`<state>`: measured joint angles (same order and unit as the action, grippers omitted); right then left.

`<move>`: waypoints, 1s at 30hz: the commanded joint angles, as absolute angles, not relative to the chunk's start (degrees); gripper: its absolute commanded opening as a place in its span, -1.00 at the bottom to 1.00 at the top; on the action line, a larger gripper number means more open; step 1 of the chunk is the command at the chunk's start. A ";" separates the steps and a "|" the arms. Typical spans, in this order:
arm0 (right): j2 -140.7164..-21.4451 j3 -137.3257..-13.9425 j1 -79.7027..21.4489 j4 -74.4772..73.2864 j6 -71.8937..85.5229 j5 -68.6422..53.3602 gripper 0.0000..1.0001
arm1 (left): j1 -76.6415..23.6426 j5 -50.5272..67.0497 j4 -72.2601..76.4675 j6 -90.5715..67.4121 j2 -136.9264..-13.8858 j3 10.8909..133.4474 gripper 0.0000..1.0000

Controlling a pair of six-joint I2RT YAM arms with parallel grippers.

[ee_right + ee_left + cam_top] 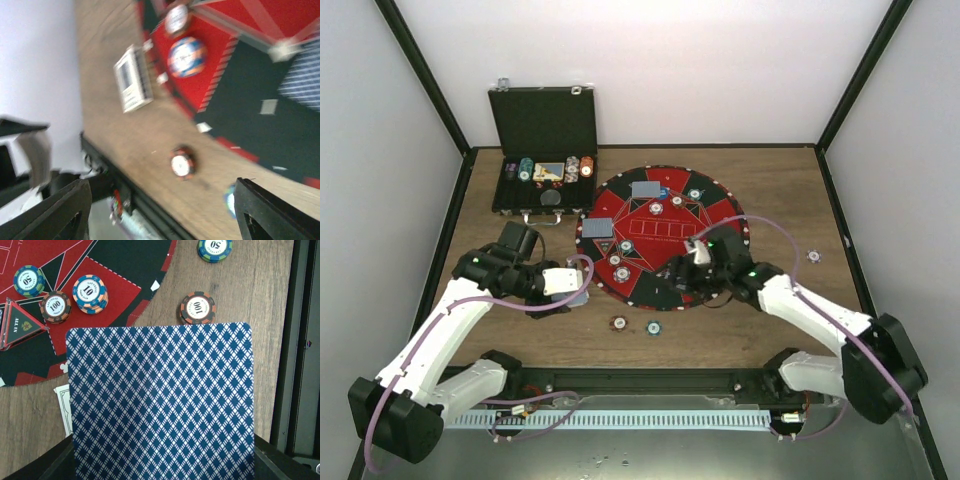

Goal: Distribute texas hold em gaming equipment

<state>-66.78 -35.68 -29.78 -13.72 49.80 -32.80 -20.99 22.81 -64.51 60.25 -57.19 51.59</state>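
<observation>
My left gripper (570,288) is clenched on a playing card (160,405). Its blue-diamond back faces the wrist camera, and it hangs over the bare wood just beside the near-left rim of the round mat (720,212). My right gripper (162,195) is over the near part of the mat, with the jaws wide apart and nothing between them. Its view is blurred.

What worries me first is a white strip (64,407) showing at the card's left edge. I cannot tell if it is a second card under the first one – if it is, two may go down together. Second, the card's far edge is just beside a brown-red 100 chip (198,309); a low push forward would shove it. A teal 50 chip (215,249) lies a little further on.

The two arms are both on the near side of the mat, so a crossing move risks a bump.

On the mat near the card's way are a 10 chip stack (90,293), another 100 chip (55,306) and a triangular marker (20,327) – all easy to knock. Two card piles (598,229) already lie on the mat. The open black case (545,125) is far behind, and one stray chip (814,256) lies alone on the right.
</observation>
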 commanded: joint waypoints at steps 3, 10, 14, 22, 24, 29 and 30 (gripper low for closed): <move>-74.67 -41.53 -42.59 6.48 60.56 -40.30 0.68 | -20.92 24.59 -63.98 60.30 -57.31 52.64 -0.84; -84.77 -48.61 -50.47 12.66 62.22 -41.31 0.66 | -20.92 24.76 -64.01 60.35 -57.30 52.95 -0.84; -88.92 -49.92 -52.49 17.24 63.85 -42.36 0.59 | -20.91 24.40 -64.20 60.56 -57.31 52.92 -0.84; -95.49 -51.83 -55.40 24.90 66.47 -45.11 0.48 | -20.87 23.95 -64.35 61.02 -57.11 52.67 -0.84; -96.01 -51.01 -55.46 27.25 67.42 -45.49 0.48 | -20.87 23.85 -64.55 61.08 -57.04 52.67 -0.84; -97.47 -52.36 -55.46 27.39 67.67 -45.50 0.47 | -20.92 23.73 -64.69 61.34 -56.80 52.58 -0.84; -98.19 -52.97 -55.46 27.42 67.73 -45.76 0.47 | -20.86 23.73 -64.69 61.27 -56.78 52.60 -0.84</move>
<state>-96.12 -49.58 -55.02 24.45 66.98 -44.31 -20.99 22.81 -64.47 60.29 -57.47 51.59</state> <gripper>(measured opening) 0.736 0.649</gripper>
